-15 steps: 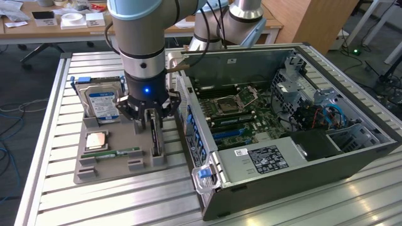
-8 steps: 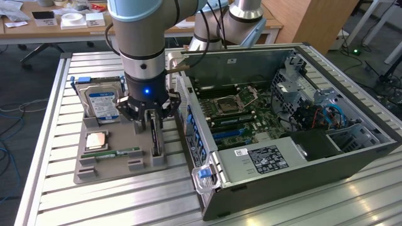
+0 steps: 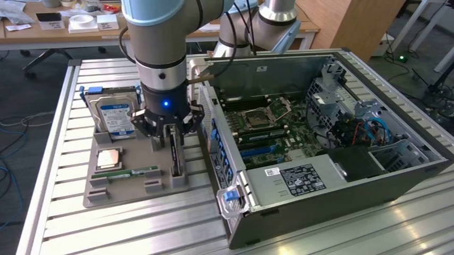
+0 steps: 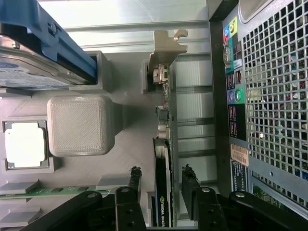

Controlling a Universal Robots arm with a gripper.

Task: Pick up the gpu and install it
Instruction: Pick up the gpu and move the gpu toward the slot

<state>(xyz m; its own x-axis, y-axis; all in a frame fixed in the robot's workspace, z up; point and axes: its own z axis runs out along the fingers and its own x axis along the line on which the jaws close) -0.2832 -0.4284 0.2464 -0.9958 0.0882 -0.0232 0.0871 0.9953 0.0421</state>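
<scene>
Claw (image 3: 170, 144) open, lowered over the gpu (image 3: 176, 162), one finger on each side of the card. The gpu stands on edge in a slot of the grey holder tray (image 3: 135, 187), on the tray's side nearest the computer case (image 3: 397, 180). The tray lies on the slatted surface (image 3: 106, 228) toward the edge at the exterior view's left, and the case takes up the side toward the exterior view's right.

I judge the step in hand to be the pick-up. The card is not yet gripped and nothing has been installed. A sound grasp here calls for both fingers to meet the card's flat faces evenly, without pushing it sideways in its slot.

In the wrist view I can see a gap between each of the fingers (image 4: 136, 180) and the gpu (image 4: 162, 202), with the claw (image 4: 162, 169) centred on the card. The silver bracket is at the card's far end, and the case's rear panel (image 4: 269, 96) runs alongside.

The exterior view adds the opened case with its motherboard (image 3: 266, 125) exposed. It also shows the tray's other parts: hard drive (image 3: 116, 117), processor (image 3: 108, 158) and memory stick (image 3: 126, 173).
</scene>
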